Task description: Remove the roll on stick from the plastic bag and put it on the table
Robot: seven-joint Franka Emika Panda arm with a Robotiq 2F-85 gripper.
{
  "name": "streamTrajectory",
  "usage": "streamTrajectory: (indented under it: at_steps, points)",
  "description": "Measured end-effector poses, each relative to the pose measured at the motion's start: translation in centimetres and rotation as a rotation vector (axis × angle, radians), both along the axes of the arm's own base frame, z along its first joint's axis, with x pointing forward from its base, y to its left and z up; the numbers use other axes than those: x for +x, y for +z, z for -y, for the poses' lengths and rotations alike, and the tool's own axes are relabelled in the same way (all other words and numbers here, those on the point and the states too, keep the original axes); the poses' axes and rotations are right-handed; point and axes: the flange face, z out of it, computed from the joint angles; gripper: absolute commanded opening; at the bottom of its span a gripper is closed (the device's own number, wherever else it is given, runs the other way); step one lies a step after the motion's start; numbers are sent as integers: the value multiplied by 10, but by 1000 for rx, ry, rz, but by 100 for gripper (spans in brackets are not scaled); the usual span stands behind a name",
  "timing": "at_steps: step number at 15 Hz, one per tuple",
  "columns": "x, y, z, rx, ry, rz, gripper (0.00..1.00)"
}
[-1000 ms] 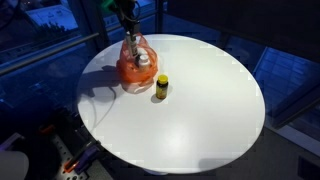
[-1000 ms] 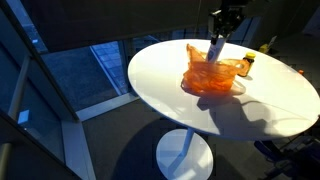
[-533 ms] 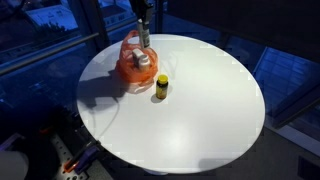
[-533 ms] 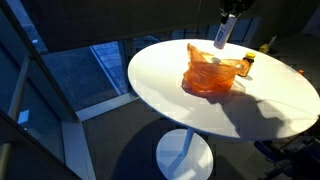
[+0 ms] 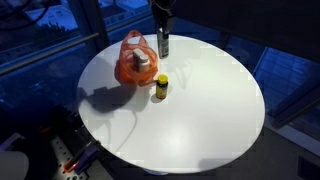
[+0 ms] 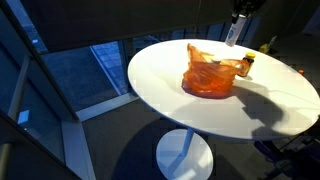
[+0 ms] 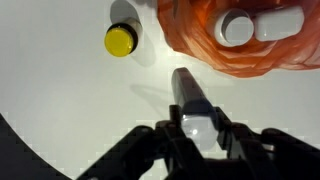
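One slim greyish roll-on stick [image 7: 193, 100] is clamped between my jaws, held in the air above the round white bench [image 5: 200, 110] (outside the bag), beside the crumpled orange plastic bag [image 5: 127, 72]; a small yellow-capped bottle [image 5: 160, 88] stands on the bench near that bag.

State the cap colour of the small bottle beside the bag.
Yellow cap; clearest in the wrist view.

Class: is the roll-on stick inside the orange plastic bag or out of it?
Out. The claw holds the roll-on stick above the table, beside the orange bag; not yet set down.
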Motion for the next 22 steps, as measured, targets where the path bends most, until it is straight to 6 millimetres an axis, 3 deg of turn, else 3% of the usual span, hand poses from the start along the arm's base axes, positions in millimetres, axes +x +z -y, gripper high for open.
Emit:
streamTrajectory:
  at_steps: [5, 10, 22]
  points:
    - [2, -36, 27, -8, -45, -59, 11]
    - [-1, -75, 39, -11, -66, -123, 11]
    - [-7, -121, 35, 25, -75, -195, 11]
